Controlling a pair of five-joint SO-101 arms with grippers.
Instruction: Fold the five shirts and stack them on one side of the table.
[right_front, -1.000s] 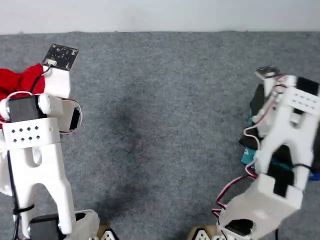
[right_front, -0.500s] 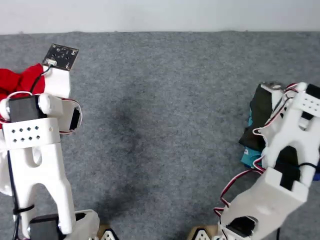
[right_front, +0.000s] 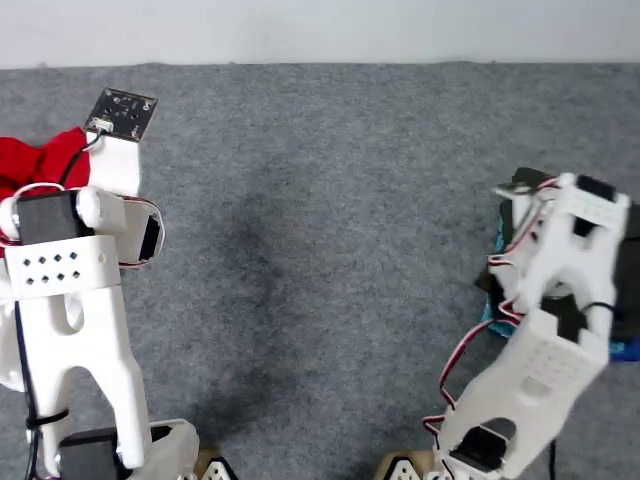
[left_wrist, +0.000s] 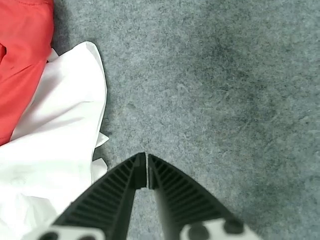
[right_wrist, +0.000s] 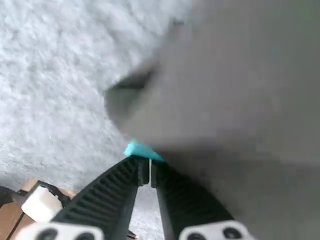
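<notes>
A crumpled red shirt (right_front: 38, 160) lies at the table's far left, beside the left arm (right_front: 70, 270). In the left wrist view my left gripper (left_wrist: 146, 170) is shut with nothing in it, hovering over bare carpet just beside a white shirt (left_wrist: 55, 150) that lies against the red shirt (left_wrist: 22, 55). At the right edge a dark shirt (right_front: 515, 225) sits on a teal shirt (right_front: 495, 318), with the right arm (right_front: 555, 290) over them. My right gripper (right_wrist: 145, 170) is shut, low at the edge of the dark shirt (right_wrist: 240, 100), where a bit of teal shirt (right_wrist: 140, 150) peeks out.
The grey carpeted table (right_front: 330, 200) stretches open between the two arms up to the white wall (right_front: 320, 30) at the back. A blue patch of cloth (right_front: 625, 350) shows under the right arm. The arm's base and a wooden edge (right_wrist: 30, 205) sit near the front.
The right arm's wrist swung toward the right edge and down over the dark shirt, then shifted back left a little. The left arm has not moved.
</notes>
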